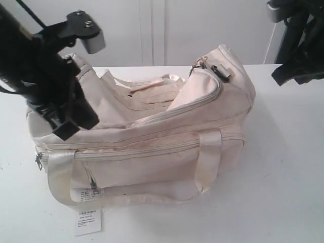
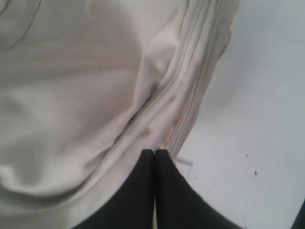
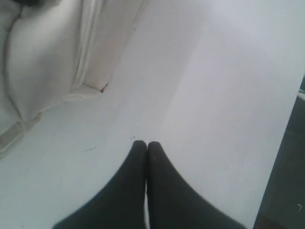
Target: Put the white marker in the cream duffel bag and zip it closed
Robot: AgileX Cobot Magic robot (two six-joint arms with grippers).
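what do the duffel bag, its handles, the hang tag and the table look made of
The cream duffel bag: soft matte woven fabric, probably canvas or polyester; it creases and slumps. Its handles: flat webbing with a slight sheen. The hang tag: thin paper or card, flat with dark print. The table: hard, smooth white top, maybe laminate; can't tell for sure.

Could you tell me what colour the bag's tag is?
The tag is white with dark print; exterior view.
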